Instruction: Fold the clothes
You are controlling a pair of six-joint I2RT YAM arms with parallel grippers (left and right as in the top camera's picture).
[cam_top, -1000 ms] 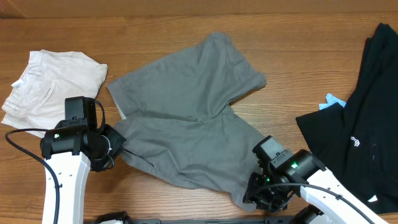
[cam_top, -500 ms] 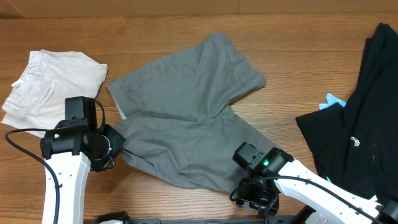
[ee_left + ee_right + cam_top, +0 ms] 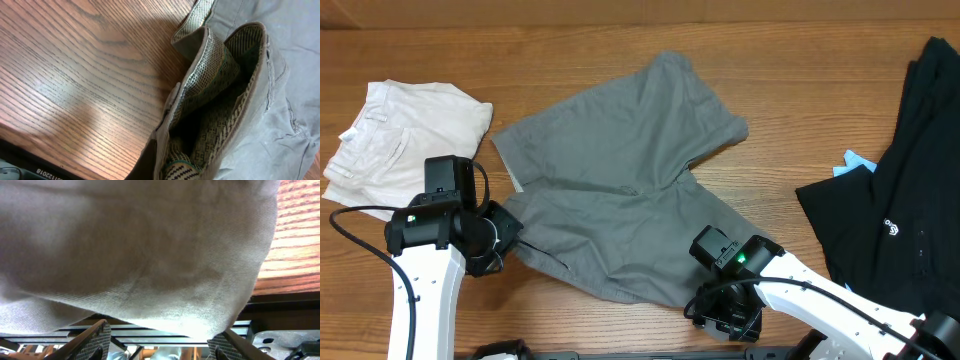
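Left wrist: grey garment (image 3: 295, 75) lining (image 3: 220, 75) patterned, perhaps woven

Grey shorts (image 3: 620, 190): you have them rumpled, legs spread, middle of counter (image 3: 790, 150) | cream-white garment (image 3: 405, 140): folded, far-left corner | black garments (image 3: 900, 190): heaped, right edge

setting: robot lab bench | evidence: wood-grain table (image 3: 800, 140), aluminium rail (image 3: 150, 341), cabled arm (image 3: 420, 275)

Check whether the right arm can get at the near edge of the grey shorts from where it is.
Probably yes. The right gripper is open, and the grey shorts lie right at its fingers with nothing between them; the black garments sit off to the side, out of the way.
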